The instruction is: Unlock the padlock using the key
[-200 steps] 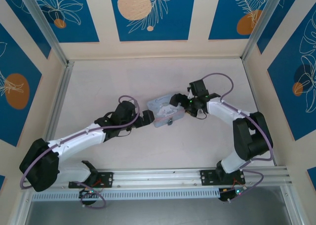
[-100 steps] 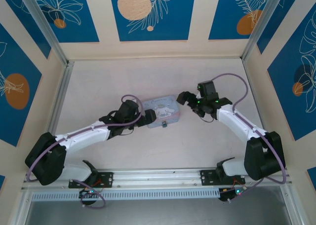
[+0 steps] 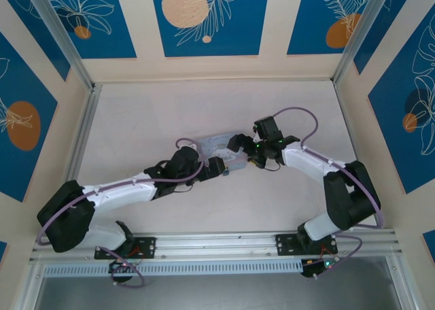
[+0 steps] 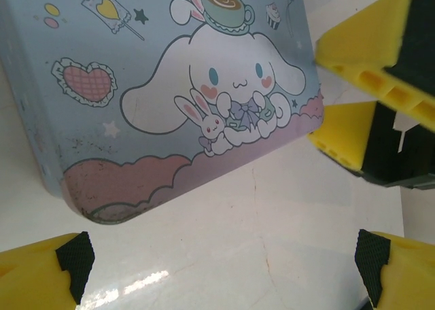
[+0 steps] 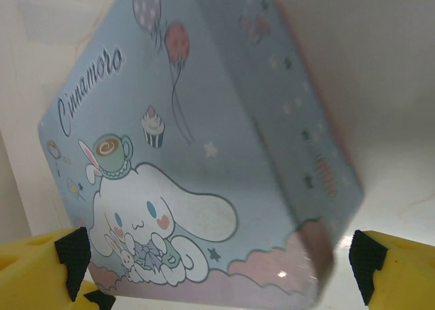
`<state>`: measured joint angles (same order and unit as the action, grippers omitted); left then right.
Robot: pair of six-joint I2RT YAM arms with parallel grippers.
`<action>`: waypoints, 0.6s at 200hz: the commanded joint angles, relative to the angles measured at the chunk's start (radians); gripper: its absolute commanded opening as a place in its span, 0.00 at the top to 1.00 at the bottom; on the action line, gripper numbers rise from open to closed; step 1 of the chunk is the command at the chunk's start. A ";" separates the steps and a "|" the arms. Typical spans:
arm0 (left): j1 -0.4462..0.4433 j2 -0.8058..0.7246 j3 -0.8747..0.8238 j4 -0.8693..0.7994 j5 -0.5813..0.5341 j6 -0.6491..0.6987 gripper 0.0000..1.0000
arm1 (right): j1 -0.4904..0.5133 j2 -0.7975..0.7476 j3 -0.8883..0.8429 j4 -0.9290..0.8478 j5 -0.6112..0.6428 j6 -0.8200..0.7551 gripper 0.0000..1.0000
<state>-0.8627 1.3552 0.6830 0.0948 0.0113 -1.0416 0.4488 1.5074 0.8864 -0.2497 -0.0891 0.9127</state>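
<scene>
A pale blue cartoon-printed tin (image 3: 219, 145) lies on the table between my two grippers. My left gripper (image 3: 217, 167) is at the tin's near side, open, with bare table between its yellow fingers (image 4: 41, 272); the tin (image 4: 170, 92) lies just ahead of them. My right gripper (image 3: 238, 145) is at the tin's right end, open, its fingers (image 5: 397, 276) spread on either side of the tin's near corner (image 5: 204, 187). The right gripper's yellow fingers (image 4: 360, 58) also appear beside the tin in the left wrist view. The padlock is visible at the tin's near side; the key is hidden.
The white table (image 3: 156, 113) is enclosed by cream and blue patterned walls (image 3: 204, 21) on three sides. A metal rail (image 3: 217, 245) with both arm bases runs along the near edge.
The right gripper pulled back to the right, then returned to the tin's right end. The left gripper advanced rightwards along the tin's near side. The tin shifted slightly.
</scene>
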 commanded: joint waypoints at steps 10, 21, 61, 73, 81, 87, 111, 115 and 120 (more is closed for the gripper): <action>-0.010 0.040 -0.008 0.052 -0.041 -0.006 0.00 | 0.021 0.027 0.046 0.064 -0.058 0.074 0.01; -0.008 0.054 -0.004 0.058 -0.053 -0.003 0.00 | 0.018 0.025 0.051 0.062 -0.057 0.076 0.00; 0.015 0.101 0.024 0.066 -0.064 0.020 0.00 | -0.054 -0.028 0.055 -0.030 -0.003 0.061 0.00; 0.027 0.108 0.033 0.064 -0.063 0.030 0.00 | -0.095 -0.053 0.047 -0.062 0.014 0.044 0.00; 0.036 0.110 0.037 0.061 -0.060 0.039 0.00 | -0.127 -0.066 0.045 -0.093 0.032 0.027 0.00; 0.043 0.109 0.042 0.054 -0.059 0.049 0.00 | -0.148 -0.075 0.043 -0.113 0.042 0.009 0.00; 0.080 0.104 0.053 0.040 -0.039 0.081 0.00 | -0.237 -0.085 0.047 -0.188 0.069 -0.062 0.00; 0.087 0.104 0.056 0.036 -0.034 0.085 0.00 | -0.249 -0.083 0.049 -0.200 0.074 -0.074 0.01; 0.096 0.102 0.059 0.030 -0.029 0.091 0.00 | -0.262 -0.079 0.053 -0.216 0.084 -0.087 0.02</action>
<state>-0.8097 1.4616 0.6971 0.1345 -0.0273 -1.0069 0.2436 1.4391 0.9199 -0.3367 -0.0540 0.9119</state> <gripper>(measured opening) 0.999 0.997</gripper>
